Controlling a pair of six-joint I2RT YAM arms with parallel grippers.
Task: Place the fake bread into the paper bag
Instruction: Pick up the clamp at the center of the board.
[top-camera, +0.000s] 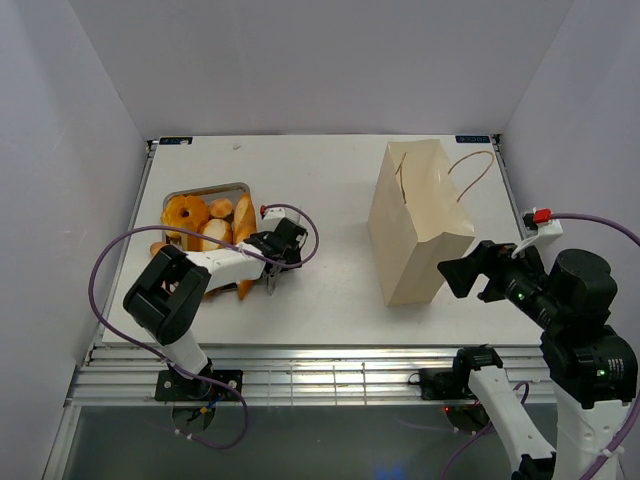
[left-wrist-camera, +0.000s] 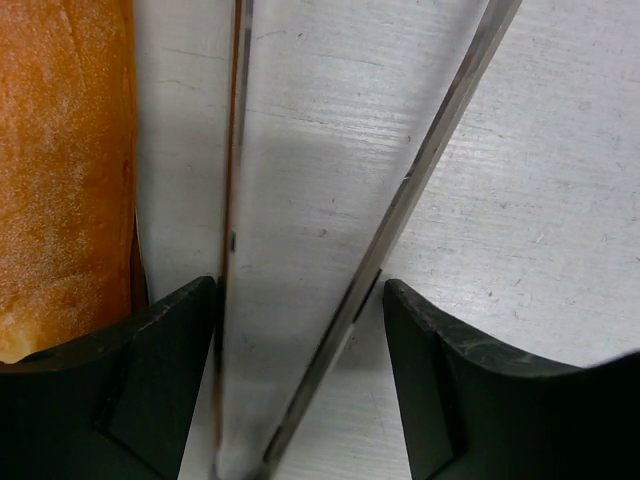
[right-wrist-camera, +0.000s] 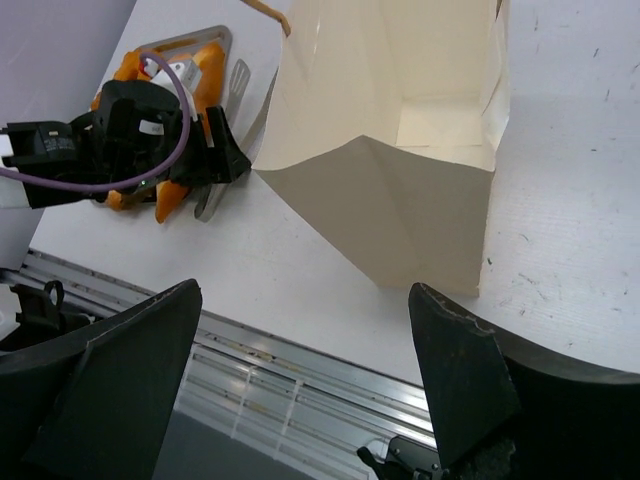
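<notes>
Right fingers hang spread wide, holding nothing, just short of the upright paper bag. Left fingers straddle the tongs beside the baguette; still closing, not gripping them yet. Fake bread sits heaped on the tray, far left on the tabletop.

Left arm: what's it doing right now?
The left end effector sits open astride the silver tongs, right beside the baguette. The other bread pieces lie in the steel tray. The right end effector hangs open near the upright paper bag; no bread shows inside it.
</notes>
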